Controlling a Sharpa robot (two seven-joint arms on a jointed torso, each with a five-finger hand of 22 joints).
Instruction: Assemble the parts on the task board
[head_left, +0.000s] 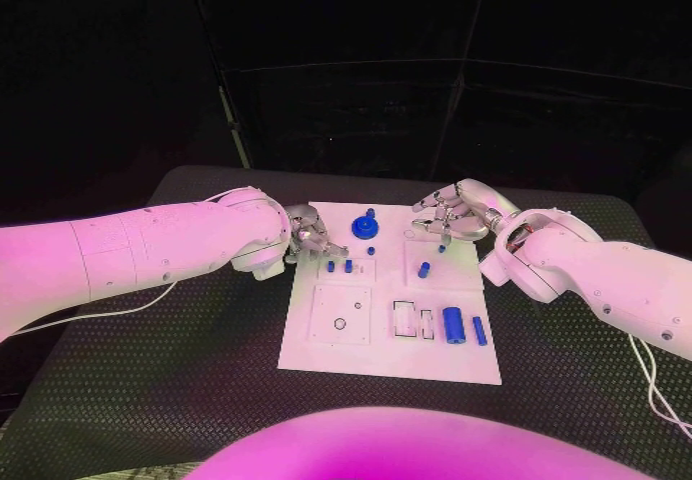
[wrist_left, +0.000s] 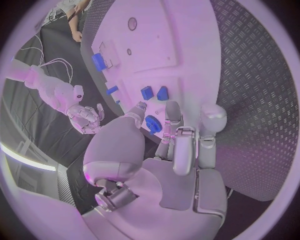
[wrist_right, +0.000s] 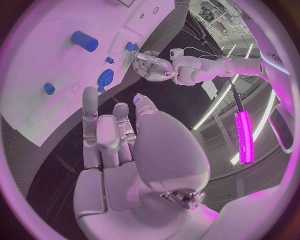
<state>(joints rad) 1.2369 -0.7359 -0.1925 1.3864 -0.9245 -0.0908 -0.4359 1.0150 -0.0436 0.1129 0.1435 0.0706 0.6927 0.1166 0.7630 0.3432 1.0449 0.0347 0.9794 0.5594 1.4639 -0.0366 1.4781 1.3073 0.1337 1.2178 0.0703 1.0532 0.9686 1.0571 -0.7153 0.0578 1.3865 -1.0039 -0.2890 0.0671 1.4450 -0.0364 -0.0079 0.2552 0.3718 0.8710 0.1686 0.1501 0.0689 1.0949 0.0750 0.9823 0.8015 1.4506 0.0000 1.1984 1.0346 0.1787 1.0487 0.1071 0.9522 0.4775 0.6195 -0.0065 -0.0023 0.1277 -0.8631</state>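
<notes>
- The white rectangular task board (head_left: 392, 345) lies in the middle of the black ribbed tabletop (head_left: 188, 390), and both hands sit at its upper end in the head view.
- Our left hand (head_left: 306, 238) is at the board's upper left edge, its fingers loosely spread and nothing between them; in the left wrist view its fingertips (wrist_left: 173, 109) hover just beside the round blue knob-like part (wrist_left: 153, 124).
- Our right hand (head_left: 447, 216) hangs over the upper right corner of the board, fingers apart and empty; the right wrist view shows the palm clear.
- The parts are scattered: the round blue part (head_left: 365, 227) at upper centre, two small blue pegs (head_left: 339, 266) just below it, another small blue peg (head_left: 424, 269) to their right, and a large blue cylinder (head_left: 453, 325) with a slim blue bar (head_left: 479, 330) lying at lower right of the board.
- We judge the step in hand to be a first grasp, most likely the round blue part by the left hand.
- To do it well, we should lower the fingers around it from either side, not push it from one side.
- We should keep the right hand well apart until the left has lifted clear, since both crowd the same end.
- We cannot tell which socket each peg belongs to.
</notes>
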